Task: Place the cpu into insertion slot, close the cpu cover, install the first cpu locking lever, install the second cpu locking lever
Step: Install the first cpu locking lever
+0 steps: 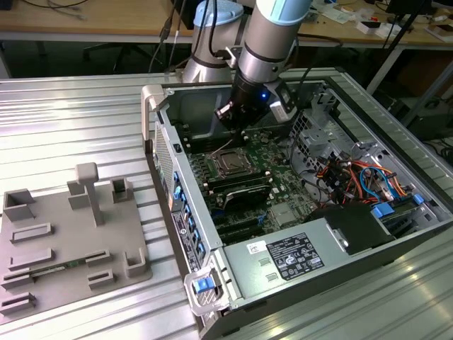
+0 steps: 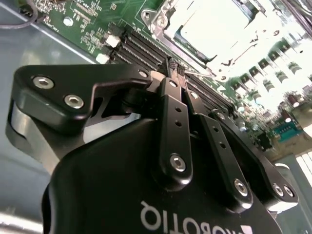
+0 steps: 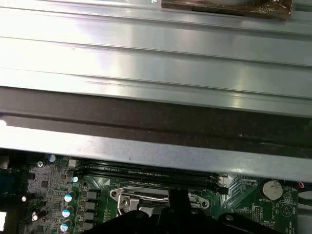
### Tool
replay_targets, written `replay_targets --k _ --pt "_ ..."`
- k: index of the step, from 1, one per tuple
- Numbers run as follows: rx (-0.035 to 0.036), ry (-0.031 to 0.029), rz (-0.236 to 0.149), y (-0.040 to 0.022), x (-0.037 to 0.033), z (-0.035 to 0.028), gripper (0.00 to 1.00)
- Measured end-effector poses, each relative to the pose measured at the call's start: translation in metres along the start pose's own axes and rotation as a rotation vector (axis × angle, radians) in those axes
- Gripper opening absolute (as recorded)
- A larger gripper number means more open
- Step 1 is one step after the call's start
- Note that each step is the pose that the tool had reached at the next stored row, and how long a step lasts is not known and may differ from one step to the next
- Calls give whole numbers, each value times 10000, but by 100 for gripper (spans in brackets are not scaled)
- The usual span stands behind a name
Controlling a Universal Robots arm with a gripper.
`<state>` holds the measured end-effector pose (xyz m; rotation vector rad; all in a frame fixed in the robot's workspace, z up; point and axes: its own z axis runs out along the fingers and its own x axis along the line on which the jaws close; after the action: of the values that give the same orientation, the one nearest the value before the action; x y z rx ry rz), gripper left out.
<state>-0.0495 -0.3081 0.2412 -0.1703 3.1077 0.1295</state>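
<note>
- The black 2-finger gripper [image 2: 174, 66] on the grey robot arm [image 1: 272, 32] hangs just above the green motherboard [image 1: 272, 152] inside the open grey computer case [image 1: 354, 92], near the socket's far edge in the exterior view.
- In the second wrist view the fingers [image 2: 171, 87] meet at the tips w/ no gap showing; nothing visible betw. them, so pinched together & prob. empty.
- The cpu [image 2: 214, 27], a small flat square chip w/ silver top, sits in the insertion slot [image 1: 231, 163], the small square dark socket w/ silver rim; step 1 looks done.
- The cpu cover [image 2: 168, 19], a thin silver metal frame w/ big square window, appears to lie down around the chip; step 2 prob. done, though glare makes it hard to confirm.
- Locking levers: a thin wire-like rod [image 2: 195, 75] runs just beside the fingertips; can't tell if either of the 2 is latched. Judged: those steps are left or in progress.
- The grey moulded parts tray [image 1: 64, 241] lies on the ribbed metal table [image 1: 85, 120], well apart from the case.
</note>
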Motion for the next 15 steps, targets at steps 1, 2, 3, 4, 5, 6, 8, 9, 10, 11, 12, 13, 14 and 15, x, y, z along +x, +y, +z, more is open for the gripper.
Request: replay_targets --k 1,2,3,4,5,6,8,9,10,11,12,13,14,15 --pt "0 0 0 3 11 -15 11" --pt "-2 -1 0 8 47 -26 11" --pt "-2 -1 1 13 90 -38 11" --pt "-4 -2 0 16 113 -40 11" --pt "-4 -3 1 22 125 -40 11" --pt "-6 -5 0 26 130 -41 11" --pt "-50 -22 -4 38 138 -36 11" --pt "-103 -29 -12 46 137 -27 11" --pt "-133 -31 -16 50 137 -21 11" --pt "-164 -33 -22 54 137 -13 11" --pt "-190 -36 -30 57 137 -5 11" --pt "-211 -38 -38 61 137 5 11" --pt "-226 -38 -44 65 137 13 11" --pt "-245 -38 -55 72 136 26 11"
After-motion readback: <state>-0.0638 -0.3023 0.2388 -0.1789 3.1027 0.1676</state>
